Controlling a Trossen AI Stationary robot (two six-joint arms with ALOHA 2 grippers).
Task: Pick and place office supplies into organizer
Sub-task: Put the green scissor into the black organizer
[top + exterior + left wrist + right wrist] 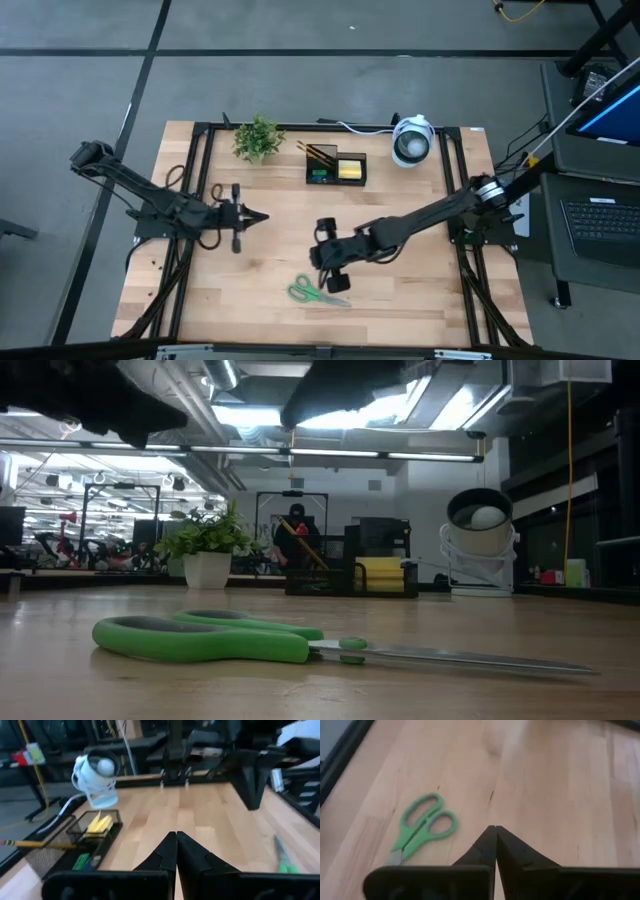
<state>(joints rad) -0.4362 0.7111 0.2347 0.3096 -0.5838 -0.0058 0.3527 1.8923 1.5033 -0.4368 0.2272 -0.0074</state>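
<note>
Item: scissors (318, 292), green-handled, laid flat on the bare bench (400, 290) near its front edge, blades closed. They are the one supply seen outside the organizer, and so are judged to be the piece left to collect. Nothing touches them.

Item: right hand (336, 283), moving well above and beside the scissors, fingers pressed together and pinching nothing. In the right wrist view the handles are seen off to one side of the fingertips (495, 832), not in line with them; a spreading of the fingers and a shift toward the handles is judged necessary before any grasp.

Item: organizer (336, 168), black mesh, set at the far edge of the bench. A yellow sticky-note pad (350, 170) is lodged in one compartment, pencils (318, 152) are leaned in the taller section, and small green and blue pieces (85, 861) are seen in a low compartment.

Item: left hand (258, 216), moving over the bench's left half, well apart from the scissors, fingers pressed together, empty.

Beside the organizer: potted plant (258, 138); round white device (411, 141) with cord.
</note>
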